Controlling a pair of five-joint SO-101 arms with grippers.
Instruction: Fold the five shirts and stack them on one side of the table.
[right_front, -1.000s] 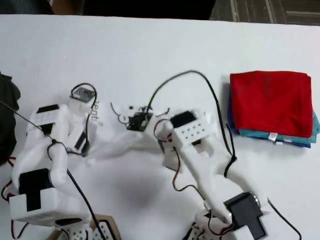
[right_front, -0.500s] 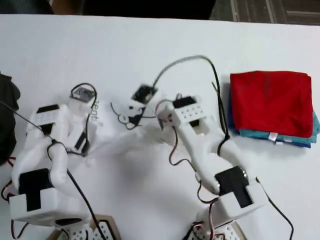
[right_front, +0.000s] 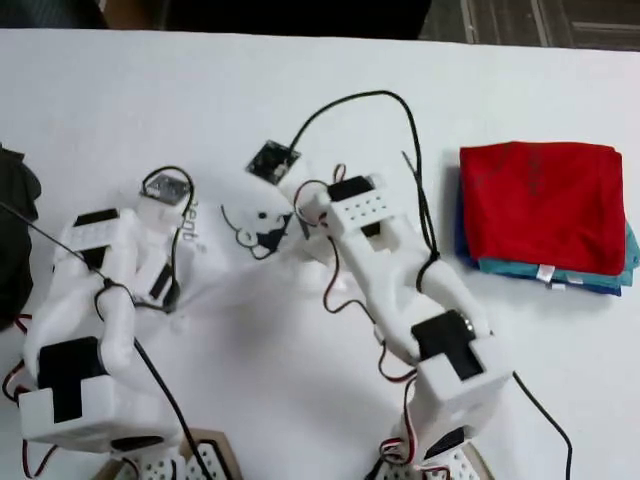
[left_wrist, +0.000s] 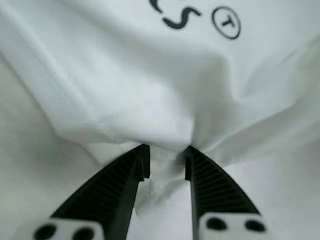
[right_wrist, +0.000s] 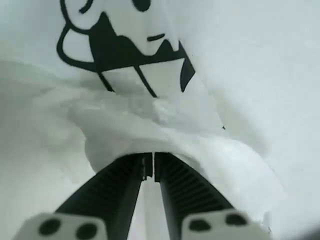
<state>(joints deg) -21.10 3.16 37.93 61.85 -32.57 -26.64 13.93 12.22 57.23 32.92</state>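
Note:
A white shirt (right_front: 240, 262) with a black print lies crumpled on the white table between the two arms. My left gripper (left_wrist: 165, 162) is shut on a bunched fold of the white shirt (left_wrist: 165, 75); in the high view the left gripper (right_front: 175, 293) sits at the shirt's left side. My right gripper (right_wrist: 152, 167) is shut on a ridge of the white shirt (right_wrist: 150, 105) just below the print, and the right gripper (right_front: 285, 222) is beside the print in the high view. A stack of folded shirts (right_front: 540, 205), red on top of teal and blue, rests at the right.
A dark garment (right_front: 14, 235) lies at the table's left edge. Black cables loop over the right arm (right_front: 400, 270) near the stack. The far edge of the table (right_front: 300, 80) is bare white.
The right arm has swung away from the front edge toward the far left, drawing the shirt's edge with it; the black print now shows more. The left arm has stayed still.

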